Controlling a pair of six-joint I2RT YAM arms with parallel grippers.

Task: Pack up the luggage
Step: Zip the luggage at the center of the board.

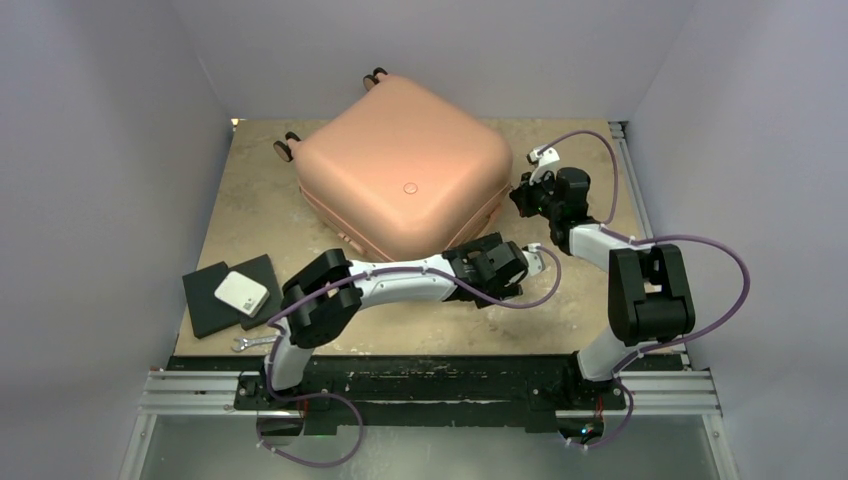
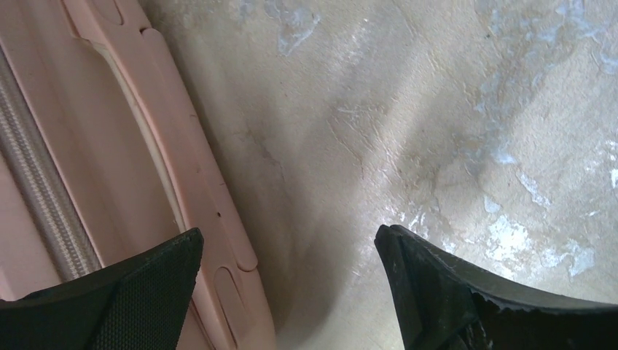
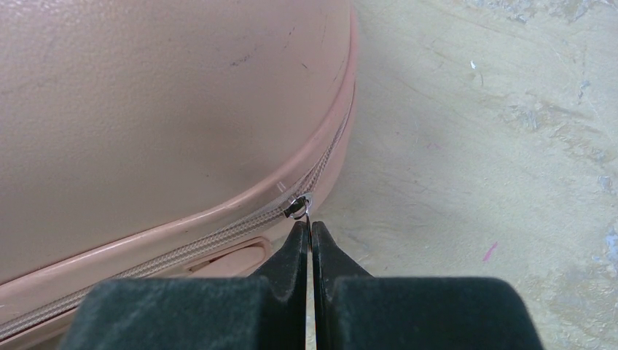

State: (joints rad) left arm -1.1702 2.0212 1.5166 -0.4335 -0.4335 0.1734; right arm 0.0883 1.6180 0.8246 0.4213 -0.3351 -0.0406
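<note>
The salmon-pink luggage (image 1: 400, 165) lies flat and closed in the middle of the table, wheels at the far left. My right gripper (image 1: 522, 198) is at its right corner, shut on the thin metal zipper pull (image 3: 306, 216), which hangs from the slider on the zipper line (image 3: 218, 237). The shell (image 3: 146, 102) fills the left of the right wrist view. My left gripper (image 1: 497, 262) is open and empty by the luggage's near right edge. In the left wrist view its fingers (image 2: 437, 284) straddle bare table beside the pink shell rim (image 2: 182, 182).
A flat black pad (image 1: 225, 292) with a white box (image 1: 241, 292) lies at the near left of the table (image 1: 260, 200). A small metal wrench (image 1: 250, 343) lies by the front edge. Grey walls stand on three sides.
</note>
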